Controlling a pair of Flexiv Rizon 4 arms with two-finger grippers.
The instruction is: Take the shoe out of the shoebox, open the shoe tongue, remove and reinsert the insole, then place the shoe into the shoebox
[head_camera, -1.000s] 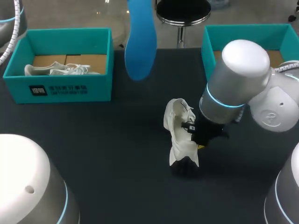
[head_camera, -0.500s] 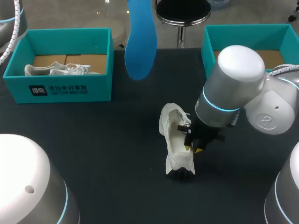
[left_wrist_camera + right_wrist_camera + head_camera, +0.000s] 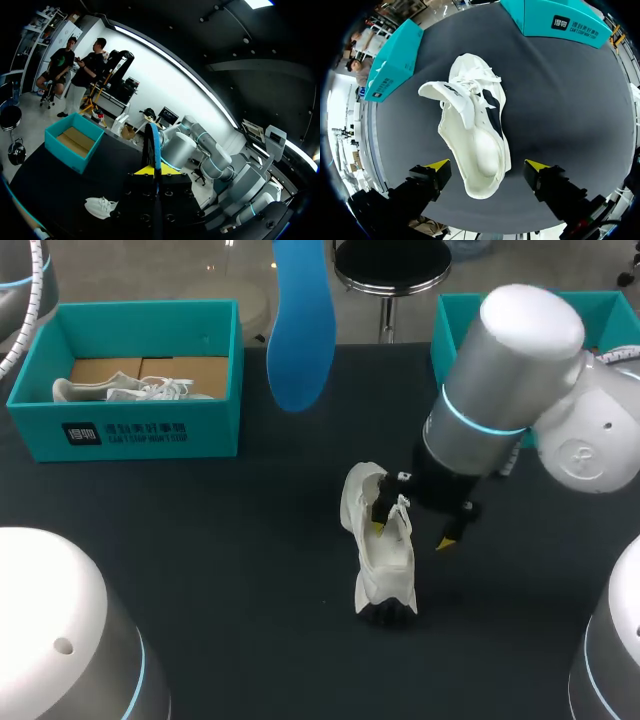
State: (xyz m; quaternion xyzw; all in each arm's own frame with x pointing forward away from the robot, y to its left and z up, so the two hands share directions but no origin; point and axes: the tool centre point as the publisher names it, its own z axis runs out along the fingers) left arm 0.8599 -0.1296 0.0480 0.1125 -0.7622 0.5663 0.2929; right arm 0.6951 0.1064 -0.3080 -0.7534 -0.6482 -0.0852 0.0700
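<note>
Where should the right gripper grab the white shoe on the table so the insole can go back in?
I'd grip the white shoe across its side walls near the rounded end, coming straight down from above. It lies opening-up with the tongue folded aside, and the open right gripper straddles it.

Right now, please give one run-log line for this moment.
left pincer: shut on blue insole | right pincer: open, over white shoe | white shoe: on table

bright, even light, apparently from overhead, with only faint shadows.
</note>
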